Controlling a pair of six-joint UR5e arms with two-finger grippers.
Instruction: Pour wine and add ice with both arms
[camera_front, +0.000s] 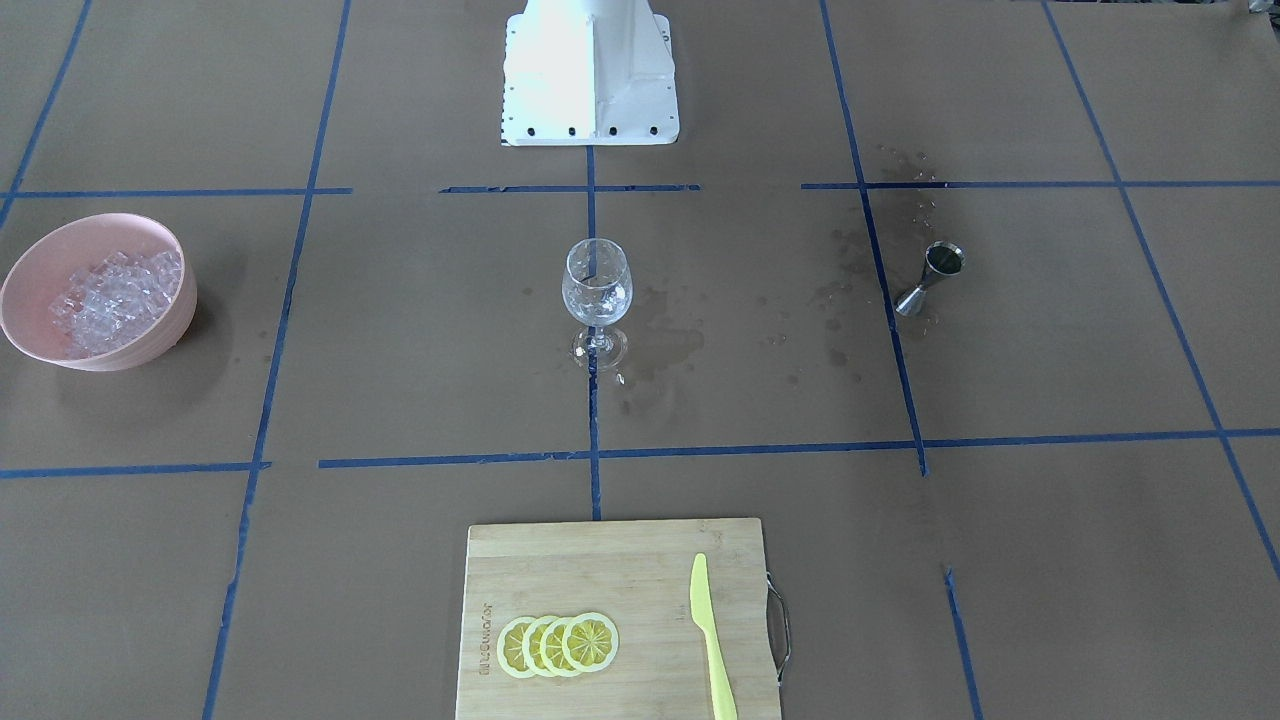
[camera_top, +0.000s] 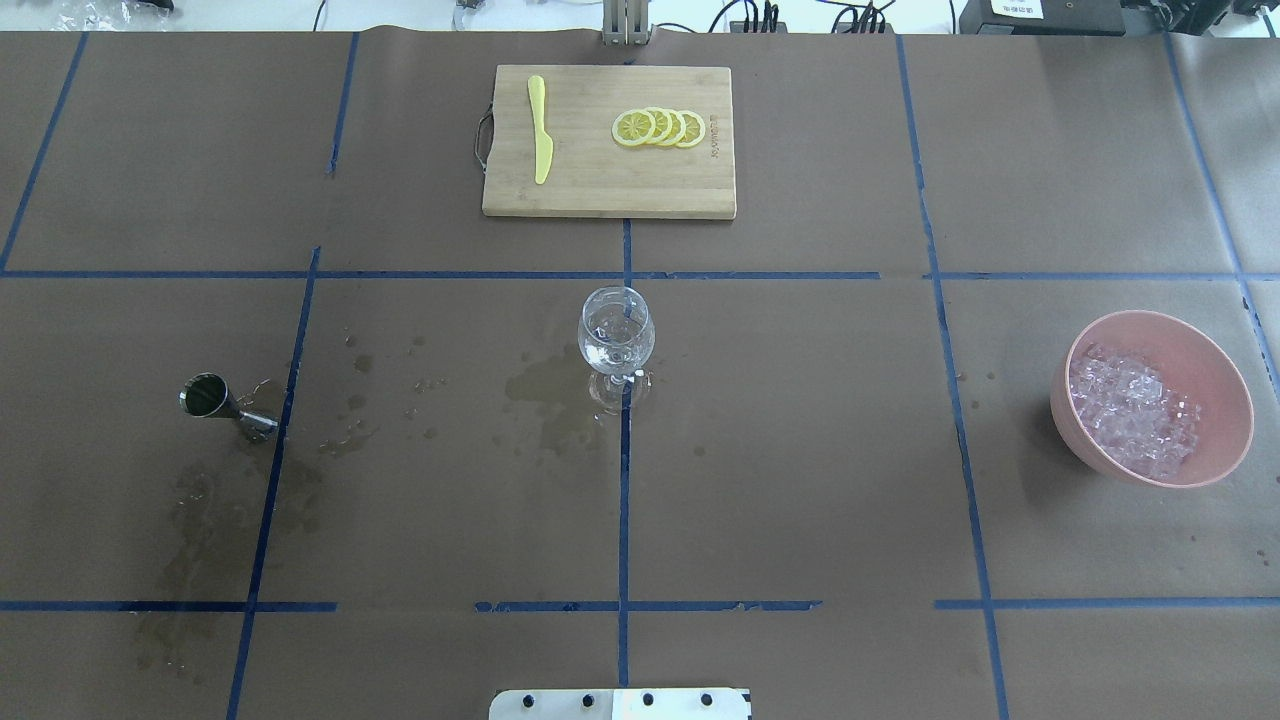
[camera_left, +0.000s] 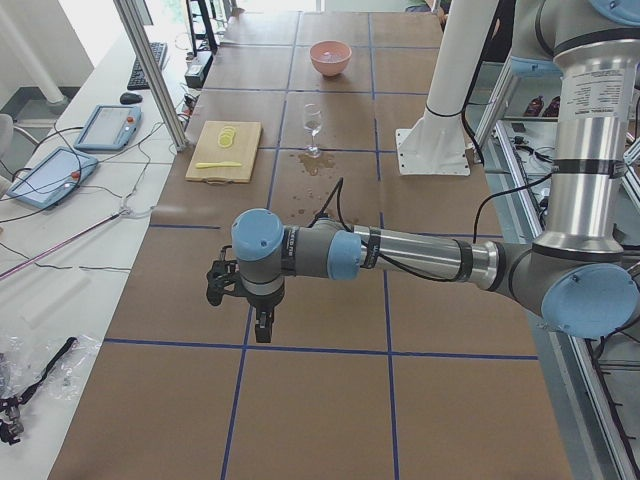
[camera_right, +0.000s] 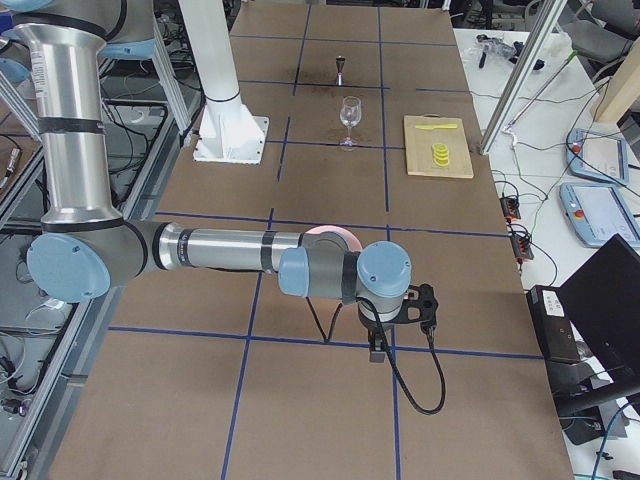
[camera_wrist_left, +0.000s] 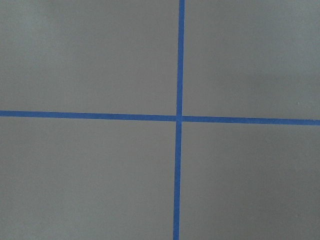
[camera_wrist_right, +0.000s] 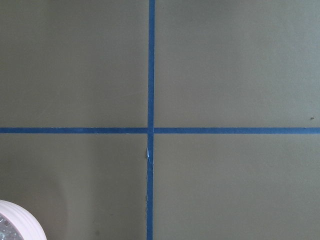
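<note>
A clear stemmed glass (camera_front: 597, 290) stands at the table's middle (camera_top: 615, 335); something clear and glinting is in it, and I cannot tell wine from ice. A steel jigger (camera_top: 220, 402) stands on the robot's left. A pink bowl (camera_top: 1228, 400) with a heap of ice (camera_top: 1135, 410) sits on the robot's right. My left gripper (camera_left: 262, 325) shows only in the exterior left view, over bare paper near that table end. My right gripper (camera_right: 378, 345) shows only in the exterior right view, just past the bowl. I cannot tell whether either is open.
A bamboo cutting board (camera_top: 600, 180) with lemon slices (camera_top: 660, 127) and a yellow knife (camera_top: 540, 130) lies at the far side. Wet stains (camera_top: 545, 395) mark the paper between jigger and glass. The white base block (camera_front: 590, 75) stands behind the glass. The bowl's rim (camera_wrist_right: 15, 220) shows in the right wrist view.
</note>
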